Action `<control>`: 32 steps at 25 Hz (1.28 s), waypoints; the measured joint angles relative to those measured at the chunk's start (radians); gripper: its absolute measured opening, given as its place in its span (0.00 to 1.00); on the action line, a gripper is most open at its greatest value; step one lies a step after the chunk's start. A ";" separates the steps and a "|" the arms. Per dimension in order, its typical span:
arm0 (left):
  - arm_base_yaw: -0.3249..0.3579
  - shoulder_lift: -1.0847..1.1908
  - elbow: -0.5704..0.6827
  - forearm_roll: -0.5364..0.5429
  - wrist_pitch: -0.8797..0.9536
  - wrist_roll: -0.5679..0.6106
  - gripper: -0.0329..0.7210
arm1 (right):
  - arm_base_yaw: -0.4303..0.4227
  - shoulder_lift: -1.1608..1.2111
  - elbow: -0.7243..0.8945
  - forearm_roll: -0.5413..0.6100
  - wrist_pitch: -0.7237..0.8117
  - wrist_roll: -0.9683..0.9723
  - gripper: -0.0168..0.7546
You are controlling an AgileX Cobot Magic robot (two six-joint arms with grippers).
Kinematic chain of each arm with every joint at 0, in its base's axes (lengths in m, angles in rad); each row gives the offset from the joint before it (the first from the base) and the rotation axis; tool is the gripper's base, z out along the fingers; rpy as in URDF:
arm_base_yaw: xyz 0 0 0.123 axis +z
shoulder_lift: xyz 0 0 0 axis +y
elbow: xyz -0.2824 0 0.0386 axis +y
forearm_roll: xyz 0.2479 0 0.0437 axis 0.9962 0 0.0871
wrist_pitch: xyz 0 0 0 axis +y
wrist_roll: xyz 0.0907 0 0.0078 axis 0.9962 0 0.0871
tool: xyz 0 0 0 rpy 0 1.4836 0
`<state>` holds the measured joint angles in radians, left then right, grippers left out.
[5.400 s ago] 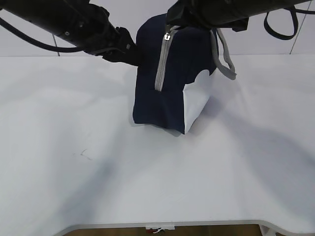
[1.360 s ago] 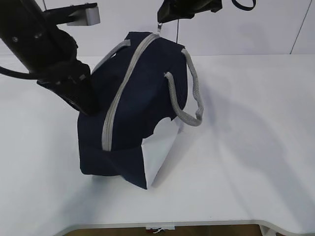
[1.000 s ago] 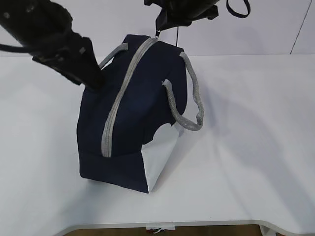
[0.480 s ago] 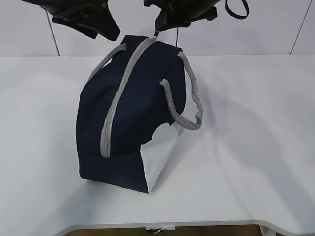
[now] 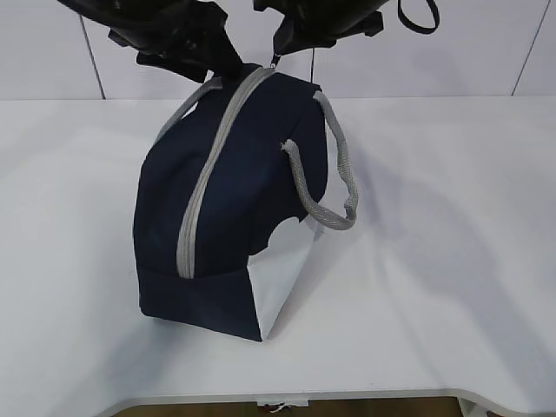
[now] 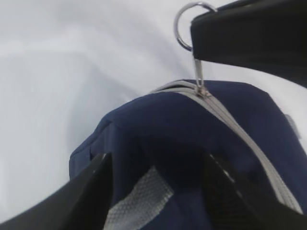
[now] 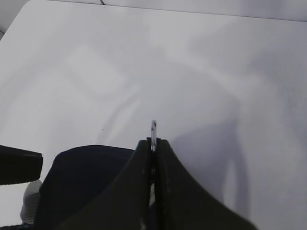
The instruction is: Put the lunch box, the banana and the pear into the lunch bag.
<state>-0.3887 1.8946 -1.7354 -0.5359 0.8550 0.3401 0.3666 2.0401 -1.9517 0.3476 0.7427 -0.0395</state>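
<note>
The navy lunch bag (image 5: 234, 200) stands on the white table, its grey zipper strip (image 5: 204, 182) closed along the top. My right gripper (image 5: 280, 52) hangs over the bag's far top end, shut on the metal zipper pull ring (image 7: 153, 129), which also shows as the ring (image 6: 189, 24) in the left wrist view. My left gripper (image 5: 213, 65) is open just left of it, its fingers (image 6: 96, 187) straddling the bag's end (image 6: 158, 124) with a grey webbing handle (image 6: 139, 201) between them. The lunch box, the banana and the pear are out of view.
The second grey handle (image 5: 334, 174) loops out on the bag's right side. The white table (image 5: 452, 261) spreads all round the bag, and its front edge (image 5: 287, 395) runs close to the bottom. A pale wall stands behind.
My left arm has swung from the bag's left side up and right to its far top end. The bag has shifted left and turned. The right gripper has moved down and sideways, still shut on the pull.
</note>
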 joint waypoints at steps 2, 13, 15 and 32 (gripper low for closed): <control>0.000 0.010 0.000 -0.004 -0.016 0.000 0.63 | 0.000 0.000 0.000 0.002 0.000 0.000 0.04; 0.000 0.036 0.000 -0.020 -0.044 0.000 0.24 | 0.000 0.000 0.000 0.025 -0.018 0.000 0.04; 0.000 0.038 0.000 -0.020 -0.044 0.004 0.13 | 0.000 0.000 0.000 0.025 -0.020 0.000 0.04; 0.000 0.048 -0.150 -0.004 0.195 0.268 0.04 | -0.013 0.007 -0.002 0.023 -0.054 0.000 0.04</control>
<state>-0.3887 1.9425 -1.8851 -0.5399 1.0505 0.6077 0.3536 2.0472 -1.9534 0.3707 0.6886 -0.0395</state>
